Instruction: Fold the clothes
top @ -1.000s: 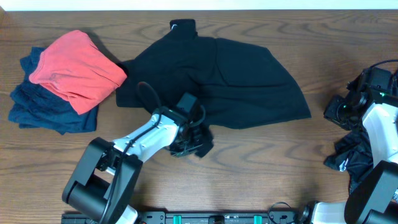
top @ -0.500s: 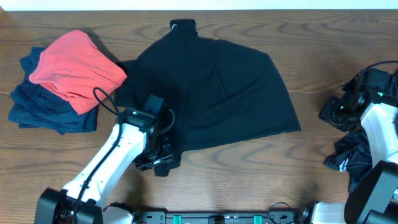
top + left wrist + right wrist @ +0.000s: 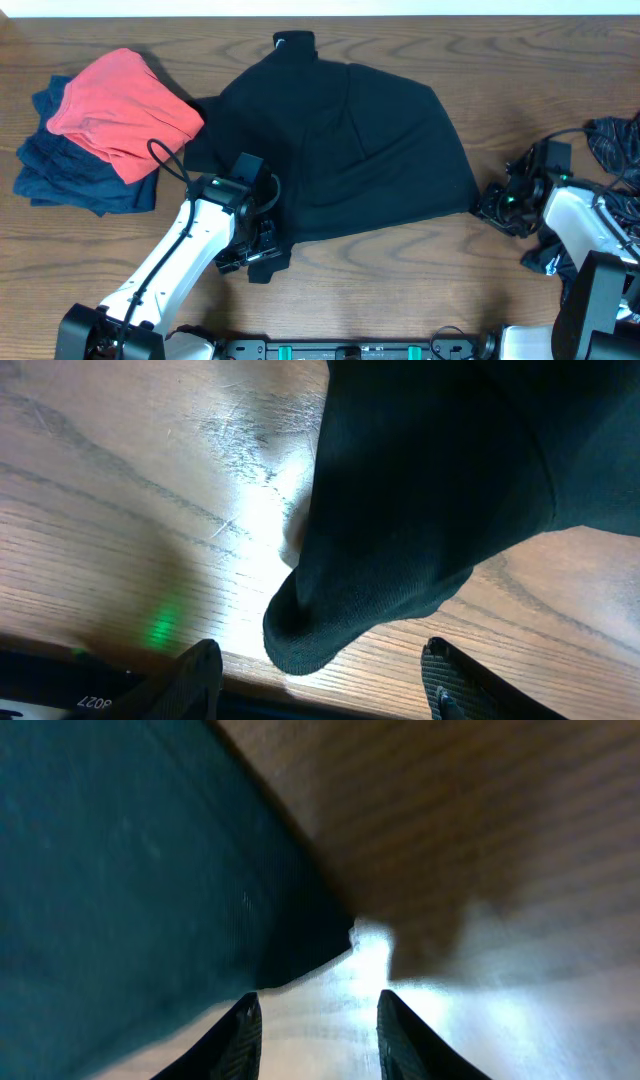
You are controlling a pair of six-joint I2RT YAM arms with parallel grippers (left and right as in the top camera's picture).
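At the right edge, hard to make out: a dark heap (image 3: 553, 256) was cut off by the frame and partly covered by the right arm (image 3: 580, 215). More dark cloth (image 3: 612, 140) lay behind it, and the number of garments there could not be told.
Collar: a small pale mark at the black shirt's (image 3: 350, 150) top was too small to read.
Count: there was one black shirt, one red garment (image 3: 120, 110), one navy garment (image 3: 70, 180) whose layers could not be separated, and two arms.
Black shirt: it was spread flat mid-table (image 3: 420, 290).
Red garment: it lay bunched on top of the navy one, at far left, just beside the shirt.
Left arm (image 3: 185, 255): it reached up from the near edge, wrist bent down at the shirt's lower left hem.
Left gripper (image 3: 255, 258): in its wrist view (image 3: 318, 655) the fingers stood wide apart. A folded tip of shirt lay on the wood between them, unclamped.
Right arm: it stretched leftward, low over the wood.
Right gripper (image 3: 495, 205): it sat at the shirt's lower right corner. In its wrist view (image 3: 315, 1020) the fingers were parted, with the hem corner just ahead and nothing gripped.
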